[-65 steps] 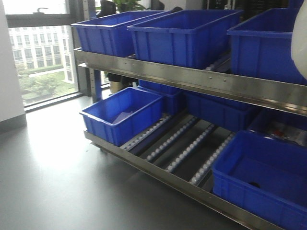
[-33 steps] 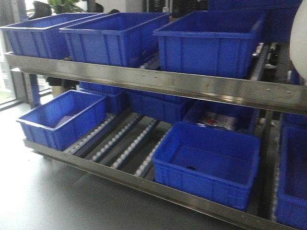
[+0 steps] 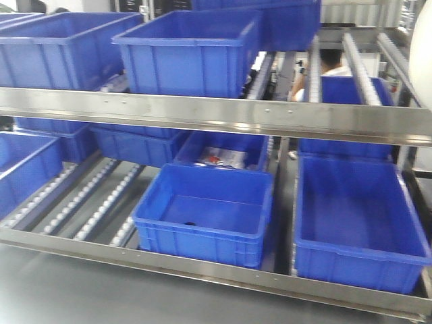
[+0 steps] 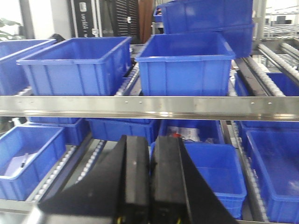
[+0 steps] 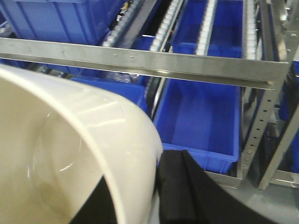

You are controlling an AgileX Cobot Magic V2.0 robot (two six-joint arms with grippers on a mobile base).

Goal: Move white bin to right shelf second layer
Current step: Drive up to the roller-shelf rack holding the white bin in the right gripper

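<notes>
1. While clamping the wall of the white bin, the right gripper is showing one black finger outside the rim. The other seems to be inside, though blur is hiding the contact.
2. That bin is hanging in the air, mouth turned toward the wrist camera, in front of the right shelf second layer and not touching its steel front rail.
3. White roller lanes are running back behind that rail, and blue crates are sitting on the level beneath.
4. Over on the other side, the left gripper is gripping nothing, its two black fingers pressed together and pointing at the rack.
5. At the front camera's right edge, only a white sliver of the bin is showing.
</notes>
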